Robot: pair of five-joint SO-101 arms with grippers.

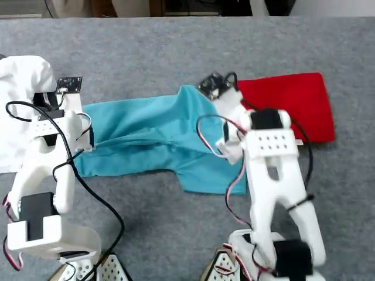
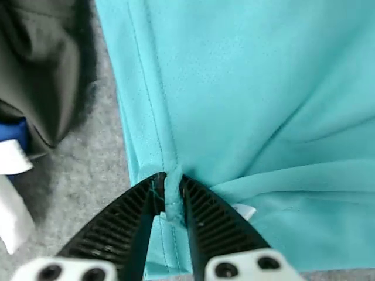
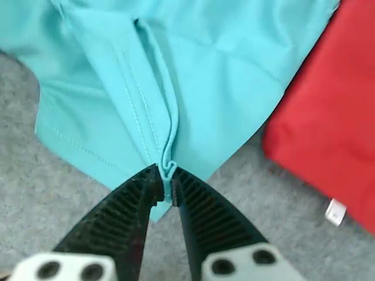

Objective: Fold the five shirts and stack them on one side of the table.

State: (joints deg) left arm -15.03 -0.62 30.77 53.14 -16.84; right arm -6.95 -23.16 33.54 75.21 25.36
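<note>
Together bent low, left claw (image 2: 169, 194) clamped on teal shirt (image 2: 252, 88) hem, right claw (image 3: 166, 179) clamped on its other end

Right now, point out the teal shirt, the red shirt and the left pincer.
teal shirt (image 1: 146, 132), high view, middle of its spread body.
red shirt (image 1: 290, 102), high view, centre of its top face.
left pincer (image 2: 170, 182), left wrist view, between its tips, pinching the teal hem.
</note>
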